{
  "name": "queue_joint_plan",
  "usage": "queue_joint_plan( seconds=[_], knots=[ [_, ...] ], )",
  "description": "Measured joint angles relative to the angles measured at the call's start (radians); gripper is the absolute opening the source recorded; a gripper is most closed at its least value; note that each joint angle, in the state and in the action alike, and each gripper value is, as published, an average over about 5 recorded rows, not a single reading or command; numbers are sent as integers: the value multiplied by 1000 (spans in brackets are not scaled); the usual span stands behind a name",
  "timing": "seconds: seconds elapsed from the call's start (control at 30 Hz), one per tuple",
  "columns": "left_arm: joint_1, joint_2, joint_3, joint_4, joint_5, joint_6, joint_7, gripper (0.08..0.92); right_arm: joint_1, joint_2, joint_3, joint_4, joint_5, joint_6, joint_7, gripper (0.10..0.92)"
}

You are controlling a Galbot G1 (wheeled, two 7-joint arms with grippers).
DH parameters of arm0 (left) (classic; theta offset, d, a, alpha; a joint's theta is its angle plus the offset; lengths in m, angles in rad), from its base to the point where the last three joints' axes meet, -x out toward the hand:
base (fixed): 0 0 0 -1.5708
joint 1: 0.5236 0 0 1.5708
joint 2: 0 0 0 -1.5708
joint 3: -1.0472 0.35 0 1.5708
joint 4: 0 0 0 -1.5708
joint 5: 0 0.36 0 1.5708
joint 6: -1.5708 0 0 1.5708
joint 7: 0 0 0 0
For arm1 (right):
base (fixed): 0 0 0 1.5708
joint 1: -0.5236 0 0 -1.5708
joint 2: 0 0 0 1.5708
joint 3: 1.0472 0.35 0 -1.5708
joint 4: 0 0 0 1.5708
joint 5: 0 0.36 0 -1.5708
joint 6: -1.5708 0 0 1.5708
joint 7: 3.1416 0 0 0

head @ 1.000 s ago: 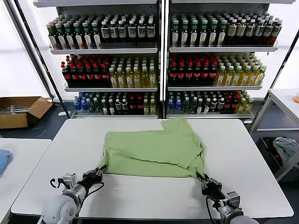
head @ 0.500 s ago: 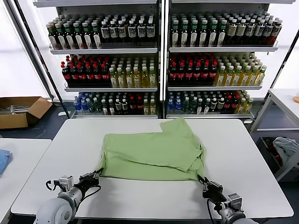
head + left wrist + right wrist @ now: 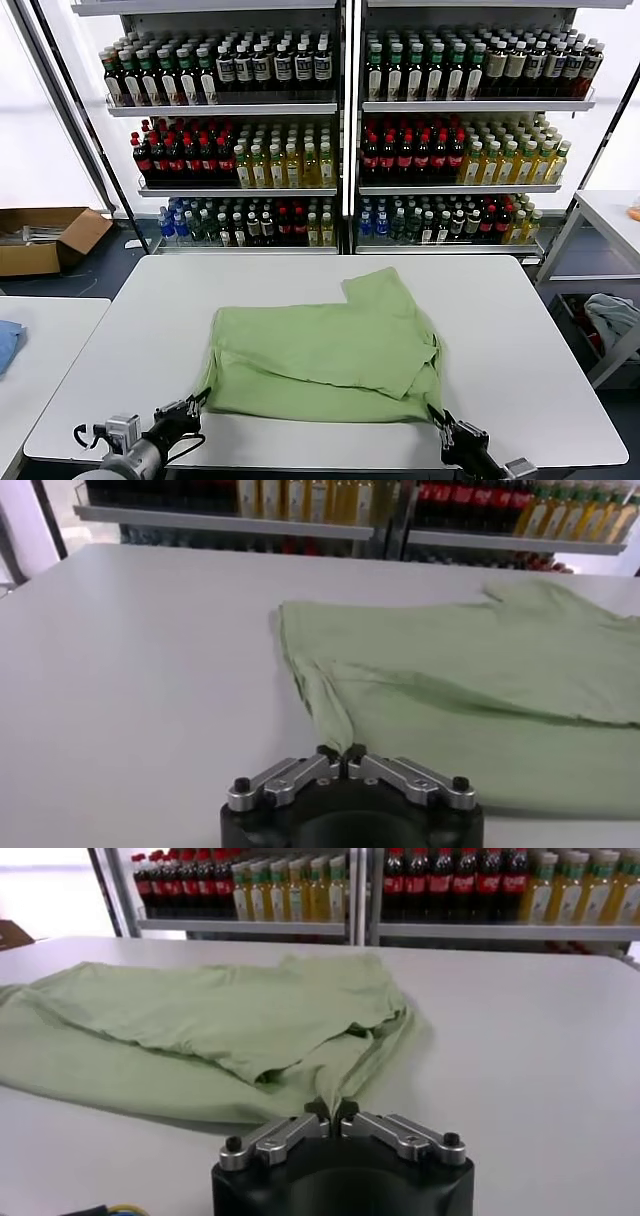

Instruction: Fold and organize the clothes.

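A light green shirt (image 3: 320,350) lies plain side up on the white table (image 3: 520,340), folded over on itself, one sleeve pointing to the far side. My left gripper (image 3: 197,400) is shut on the shirt's near left corner (image 3: 335,730) at the table's front edge. My right gripper (image 3: 440,422) is shut on the near right corner (image 3: 325,1088). Both corners are stretched into thin points towards the fingers. In the wrist views the pinched cloth runs straight into each pair of closed jaws.
Shelves (image 3: 345,190) packed with bottles stand behind the table. A cardboard box (image 3: 45,240) sits on the floor at the left. Another table (image 3: 40,340) with a blue cloth (image 3: 5,345) is at the left, and a side table (image 3: 610,215) with clothes below it at the right.
Both grippers have pulled back towards the table's front edge, dragging the shirt nearer. The shirt has slid and spread a little flatter.
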Motion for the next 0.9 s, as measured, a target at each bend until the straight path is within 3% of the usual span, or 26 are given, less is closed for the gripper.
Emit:
queue_joint_plan(
  seconds=[0.13, 0.2, 0.6, 0.9],
  knots=[
    [62, -13, -27, -38, 23, 1, 0, 98, -39, -2, 9, 21, -13, 5, -5, 176],
    [88, -18, -41, -57, 33, 2, -1, 127, -49, -4, 13, 26, -15, 11, -6, 232],
    [133, -4, -122, -133, 36, 3, -7, 459, 21, -50, 67, 45, 85, 41, -11, 578],
    [36, 68, -142, -85, -40, 2, 8, 710, 268, -149, 28, -60, 199, -13, -18, 805]
  ],
)
